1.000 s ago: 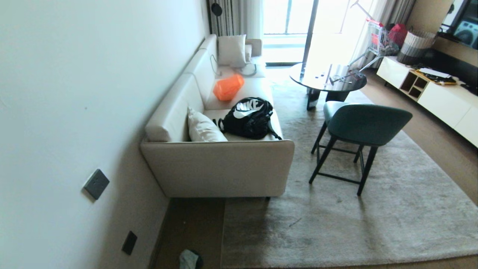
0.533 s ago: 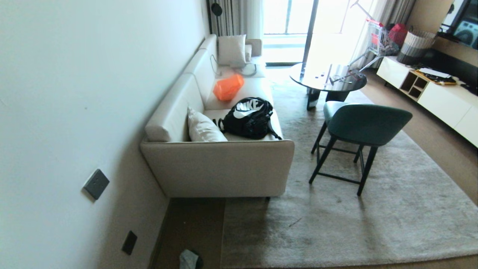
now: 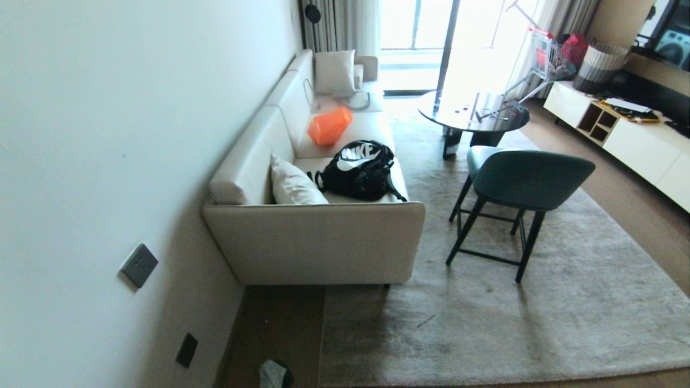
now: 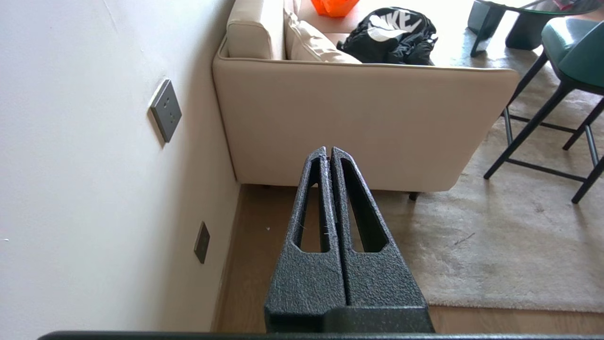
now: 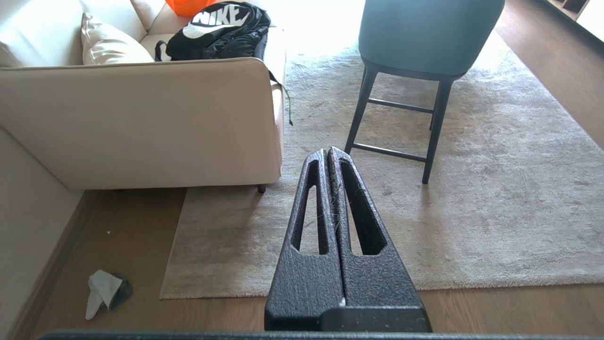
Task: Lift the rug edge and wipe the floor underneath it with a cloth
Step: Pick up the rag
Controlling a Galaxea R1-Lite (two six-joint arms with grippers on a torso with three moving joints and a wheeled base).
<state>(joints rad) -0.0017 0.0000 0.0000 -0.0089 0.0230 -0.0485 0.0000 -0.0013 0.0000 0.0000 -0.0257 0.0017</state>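
While both arms sit parked low and out of the head view, the room lies undisturbed before the robot. Largest is the rug [image 3: 512, 318], grey-beige and plush, spreading from the sofa's end across most of the floor [image 3: 275, 328], whose brown planks show as a strip between rug and wall and again along the near side. Its near rug edge [image 5: 330, 289] lies flat on the planks, a straight hem running from a corner below the sofa toward the right. A cream sofa [image 3: 318, 242] stands along the wall, one foot on the rug, well inside its side hem, carrying a black backpack [image 3: 358, 170], an orange bag [image 3: 329, 126] and pillows. A green chair [image 3: 520, 180] stands on the rug, with a dark round worktop [image 3: 471, 113] behind it. Each wrist view shows its own hand, the left hand [image 4: 329, 151] and the right hand [image 5: 328, 152], clenched with fingers pressed together on nothing and held above the floor. Smallest, the cloth [image 5: 104, 290] lies crumpled on the bare planks near the wall, well apart from the rug's corner.
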